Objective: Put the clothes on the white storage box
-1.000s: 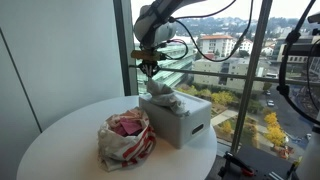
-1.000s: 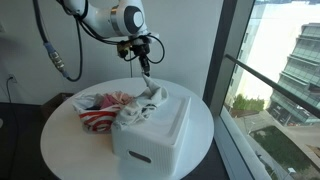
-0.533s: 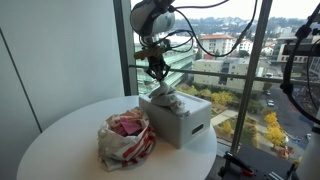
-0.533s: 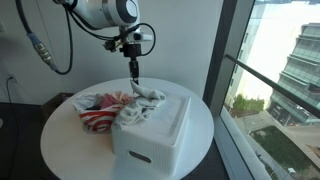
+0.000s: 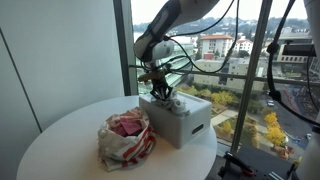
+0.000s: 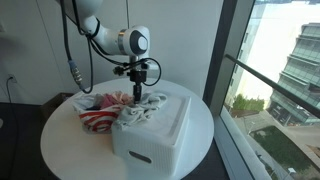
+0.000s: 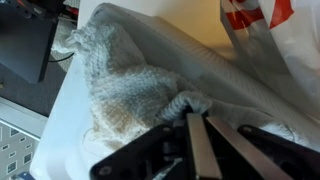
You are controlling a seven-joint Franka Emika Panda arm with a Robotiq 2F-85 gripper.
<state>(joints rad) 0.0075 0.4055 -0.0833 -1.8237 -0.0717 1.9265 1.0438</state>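
A grey-white knitted cloth (image 5: 169, 100) lies bunched on top of the white storage box (image 5: 186, 126) on the round table; in an exterior view the cloth (image 6: 142, 112) hangs partly over the box (image 6: 160, 137) edge towards the bag. My gripper (image 5: 160, 94) points straight down onto the cloth (image 7: 125, 70). In the wrist view its fingers (image 7: 193, 113) are closed together with a rolled fold of the cloth at their tips. The box lid (image 7: 62, 128) shows beneath the cloth.
A red-and-white plastic bag (image 5: 125, 138) with pink clothes stands on the table (image 5: 60, 140) next to the box; it also shows in the other views (image 6: 95, 112) (image 7: 268, 18). Floor-to-ceiling window glass (image 5: 230, 60) stands close behind the table.
My gripper has come down from above the box until its fingertips are at the cloth on the lid. The cloth's raised peak has sunk with it. Box and bag have not moved.
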